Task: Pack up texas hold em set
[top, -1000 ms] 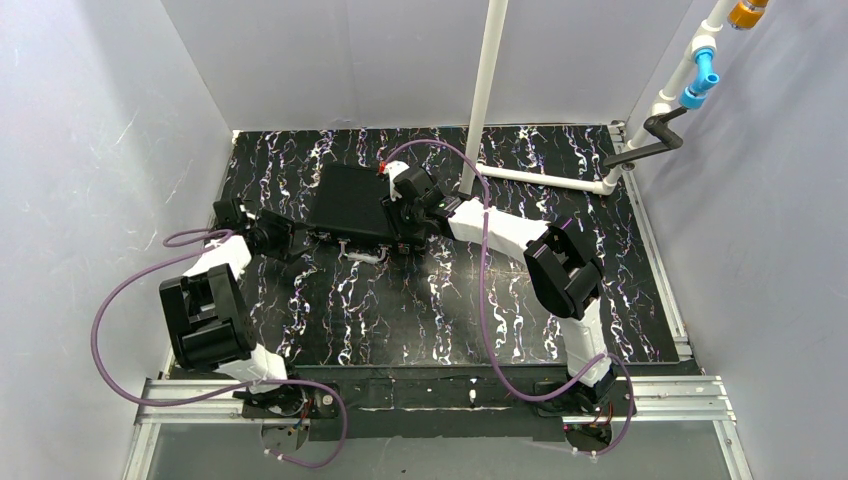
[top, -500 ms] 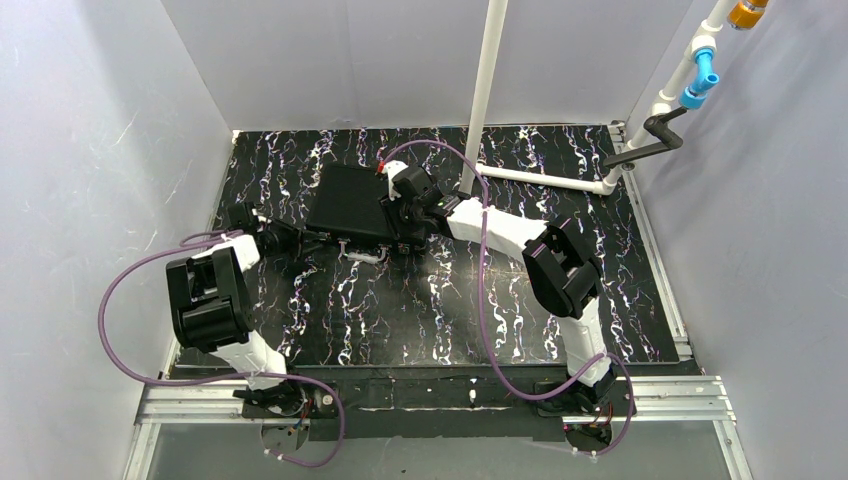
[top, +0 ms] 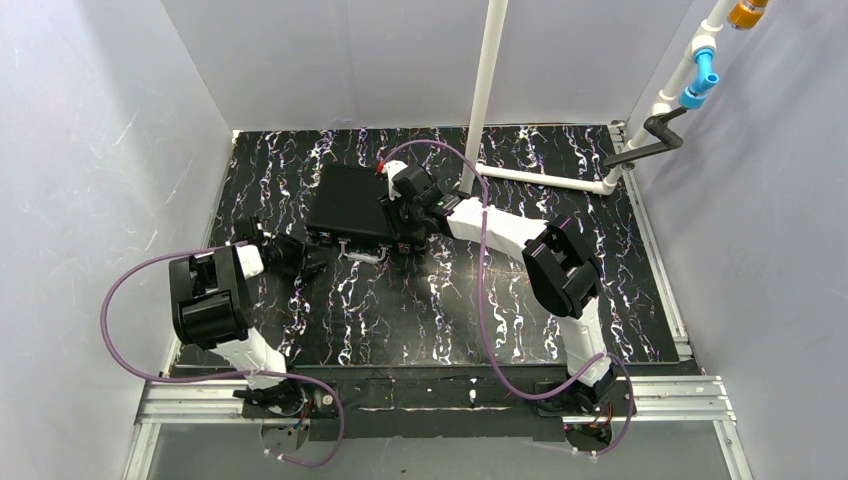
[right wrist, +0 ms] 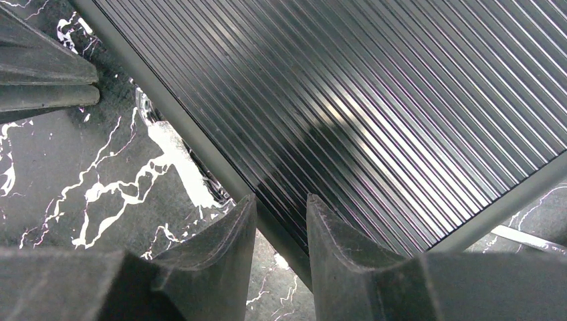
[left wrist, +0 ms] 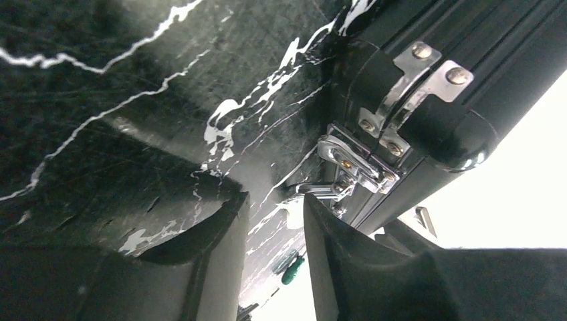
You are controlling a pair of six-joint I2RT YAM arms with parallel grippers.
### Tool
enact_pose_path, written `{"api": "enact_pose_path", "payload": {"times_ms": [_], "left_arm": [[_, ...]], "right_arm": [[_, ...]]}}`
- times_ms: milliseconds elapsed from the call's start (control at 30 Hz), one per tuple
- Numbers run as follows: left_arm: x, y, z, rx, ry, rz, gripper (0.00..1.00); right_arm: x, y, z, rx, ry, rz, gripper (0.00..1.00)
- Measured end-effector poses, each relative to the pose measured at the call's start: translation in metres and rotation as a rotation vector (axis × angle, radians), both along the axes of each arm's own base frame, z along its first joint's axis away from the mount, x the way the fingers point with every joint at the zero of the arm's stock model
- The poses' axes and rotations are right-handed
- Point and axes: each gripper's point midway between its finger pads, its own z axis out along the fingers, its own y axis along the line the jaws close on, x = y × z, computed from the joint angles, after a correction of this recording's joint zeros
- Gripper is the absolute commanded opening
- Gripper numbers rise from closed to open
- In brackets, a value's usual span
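Case [top: 350,205] closed, far half of table

Black, ribbed lid down, left of middle toward far edge of table [top: 450,300]. Left fingers [left wrist: 224,227] parted slightly, holding nothing, low over table just off case's near-left corner, facing chrome latch [left wrist: 354,164]. Right fingers [right wrist: 234,231] parted slightly too, empty, above lid's right edge. Contact with lid: cannot tell.

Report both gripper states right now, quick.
Left gripper: slightly open, holding nothing, beside the silver latch of the black case.
Right gripper: slightly open, holding nothing, over the black case's ribbed lid edge.
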Motion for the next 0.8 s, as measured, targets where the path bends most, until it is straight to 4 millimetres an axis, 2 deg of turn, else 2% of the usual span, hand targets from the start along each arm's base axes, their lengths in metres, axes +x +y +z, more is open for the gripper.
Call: {"api": "enact_pose_path", "payload": {"times_ms": [333, 567, 800], "left_arm": [[0.002, 0.001, 0.006, 0.048, -0.009, -0.045, 0.47], [-0.018, 0.012, 0.012, 0.209, 0.005, -0.102, 0.52], [-0.034, -0.01, 0.047, 0.357, -0.101, -0.255, 0.55]], "right_arm": [[0.0, 0.0, 0.0, 0.0, 0.001, 0.001, 0.41], [-0.001, -0.001, -0.001, -0.005, 0.004, 0.0, 0.41], [-0.001, -0.003, 0.0, -0.017, 0.005, -0.004, 0.43]]}}
